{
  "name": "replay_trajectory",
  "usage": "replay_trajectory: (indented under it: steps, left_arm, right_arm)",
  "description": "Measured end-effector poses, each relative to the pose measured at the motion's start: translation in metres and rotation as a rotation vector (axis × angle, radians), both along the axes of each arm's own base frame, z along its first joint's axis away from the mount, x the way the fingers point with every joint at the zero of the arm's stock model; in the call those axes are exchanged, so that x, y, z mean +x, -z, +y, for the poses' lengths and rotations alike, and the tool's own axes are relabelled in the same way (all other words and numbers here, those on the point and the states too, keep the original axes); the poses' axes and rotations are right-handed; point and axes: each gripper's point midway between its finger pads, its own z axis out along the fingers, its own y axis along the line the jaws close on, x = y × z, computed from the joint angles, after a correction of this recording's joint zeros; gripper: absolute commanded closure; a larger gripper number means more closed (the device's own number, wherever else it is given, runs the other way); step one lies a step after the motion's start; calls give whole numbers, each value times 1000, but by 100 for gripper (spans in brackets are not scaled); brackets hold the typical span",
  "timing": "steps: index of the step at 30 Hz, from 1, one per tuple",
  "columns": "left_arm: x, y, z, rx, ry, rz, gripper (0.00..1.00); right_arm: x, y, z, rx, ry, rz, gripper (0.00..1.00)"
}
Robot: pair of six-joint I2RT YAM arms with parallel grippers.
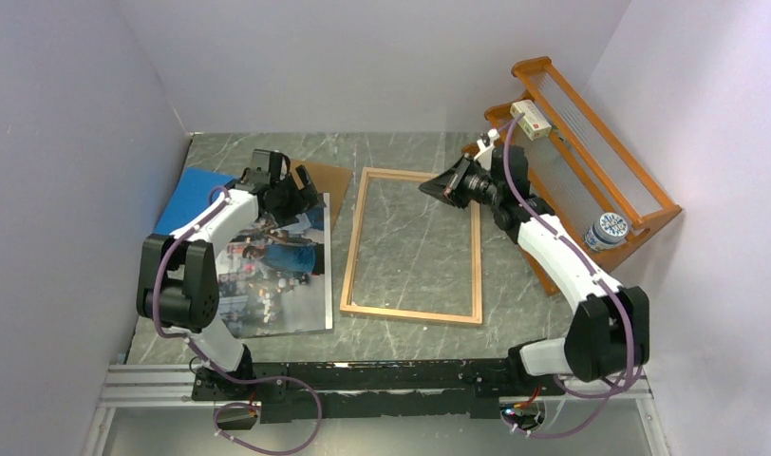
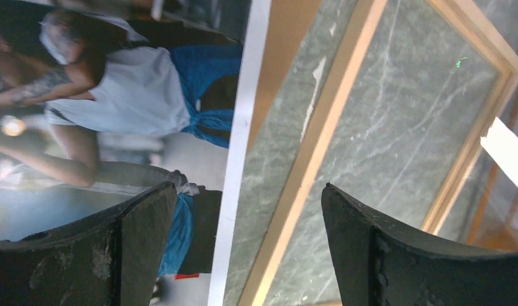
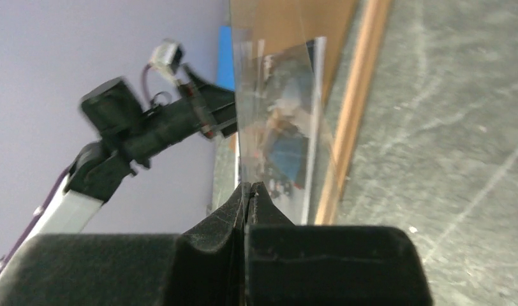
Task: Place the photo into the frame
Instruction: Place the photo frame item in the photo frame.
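The left gripper is spread wide just above the photo, and the frame lies to its right. The right gripper pinches a thin clear sheet between its tips

Clear sheet in right claw overhangs frame.

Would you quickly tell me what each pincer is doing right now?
Left pincer: open, empty, above the photo edge.
Right pincer: closed on a thin clear sheet.
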Motion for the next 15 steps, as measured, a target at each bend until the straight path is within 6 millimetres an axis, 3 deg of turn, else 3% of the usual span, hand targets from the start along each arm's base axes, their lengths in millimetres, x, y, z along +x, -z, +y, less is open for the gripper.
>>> replay_trajectory:
  steps: [5, 8, 10, 15]
  left_arm:
    - [-4, 10, -19, -88, 74, 18, 12]
    - [-4, 21, -30, -131, 114, 46, 13]
    - [-7, 30, -34, -149, 132, 72, 13]
    - [-12, 44, -43, -166, 157, 116, 13]
  right_arm:
    - [14, 76, -23, 2, 99, 183, 100]
    - [13, 108, -40, 10, 160, 282, 100]
    - [13, 113, -44, 15, 177, 302, 100]
    - [17, 101, -43, 32, 171, 282, 100]
